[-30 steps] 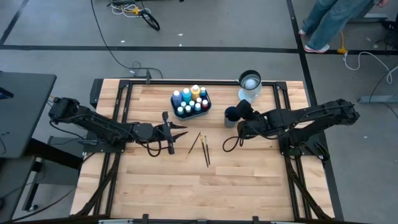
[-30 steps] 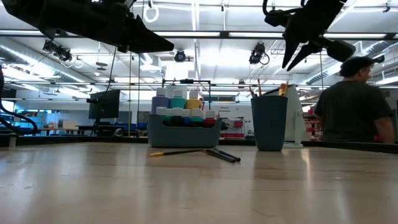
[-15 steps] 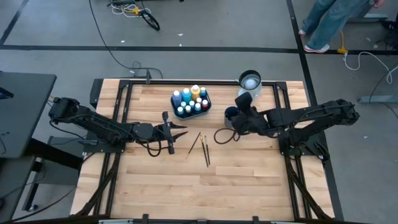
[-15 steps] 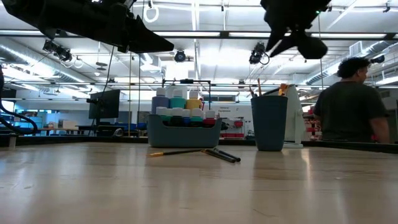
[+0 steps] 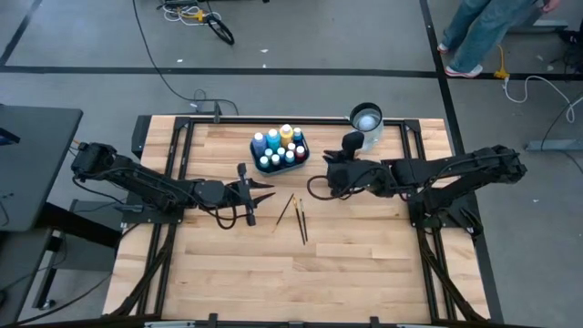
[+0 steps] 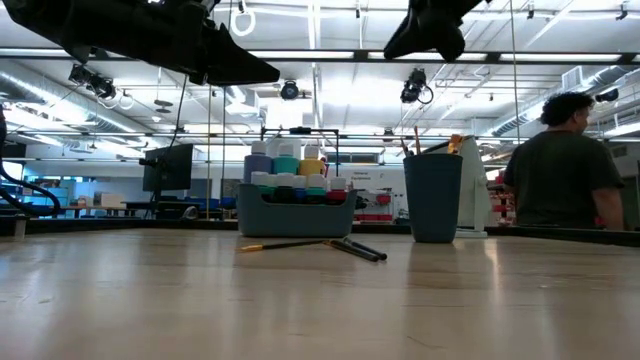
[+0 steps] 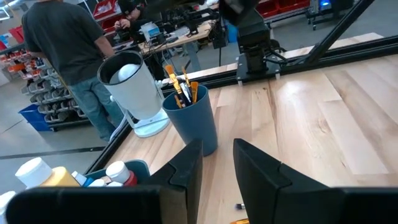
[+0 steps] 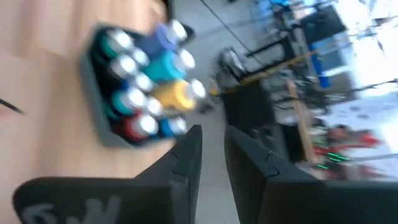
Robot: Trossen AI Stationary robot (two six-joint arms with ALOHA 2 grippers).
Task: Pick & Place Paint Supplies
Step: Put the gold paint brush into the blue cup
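Small paint bottles [image 5: 280, 148] with blue, teal, yellow and red bodies and white tops stand in a teal tray [image 6: 297, 211] at the table's far middle. Three thin brushes [image 5: 296, 217] lie flat on the wood in front of it, also low in the low view as brushes [image 6: 330, 246]. More brushes [image 7: 181, 89] stand in the dark blue cup [image 6: 433, 196]. My right gripper [image 5: 332, 169] hangs open above the cup, hiding it from above, and points toward the tray [image 8: 127, 93]. My left gripper [image 5: 266, 190] hovers open left of the brushes, holding nothing.
A white cup [image 5: 366, 121] stands at the far edge, right of the tray, beside the blue cup [image 7: 193, 121]. A black frame rail [image 5: 301, 119] borders the table. Bare wood [image 5: 301, 273] spreads across the near half. A person [image 6: 570, 165] stands behind the table.
My right gripper has swung from the right of the blue cup toward the table's left, passing over the cup toward the tray, rising and turning as it went. The brushes, bottles and left arm have stayed where they were.
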